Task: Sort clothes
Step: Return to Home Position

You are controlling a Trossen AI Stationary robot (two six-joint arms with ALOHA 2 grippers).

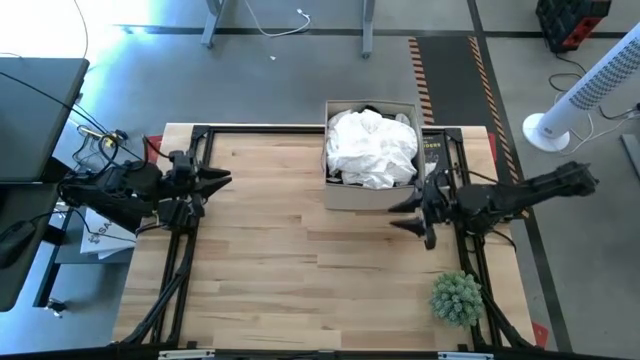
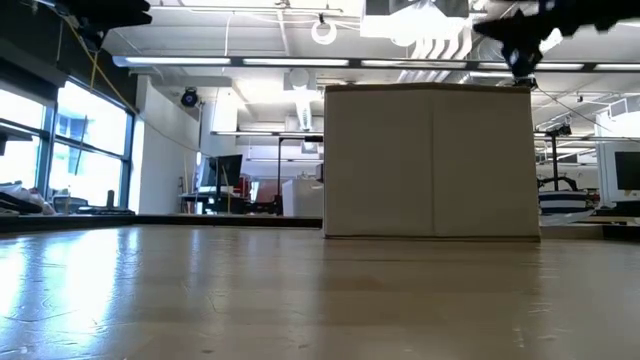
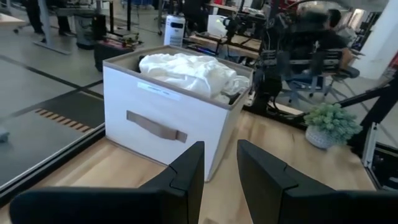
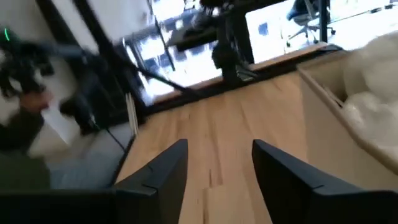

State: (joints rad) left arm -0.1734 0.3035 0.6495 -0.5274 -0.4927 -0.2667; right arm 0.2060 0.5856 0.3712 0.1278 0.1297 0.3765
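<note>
A white garment [image 1: 372,146] lies heaped in a white fabric box [image 1: 372,196] at the table's far middle; a bit of black cloth [image 3: 144,60] shows under it. The other clothes are hidden. My left gripper [image 1: 225,180] is open and empty at the table's left edge, pointing toward the box [image 3: 168,118]. My right gripper [image 1: 398,214] is open and empty, raised just right of the box's near right corner, pointing left. In its wrist view [image 4: 219,165] the white garment [image 4: 373,81] shows at the side.
A small spiky green plant [image 1: 457,297] stands at the table's near right. Bare wooden tabletop [image 1: 280,270] stretches between the arms and in front of the box. In the low view the box [image 2: 430,160] stands right of the middle.
</note>
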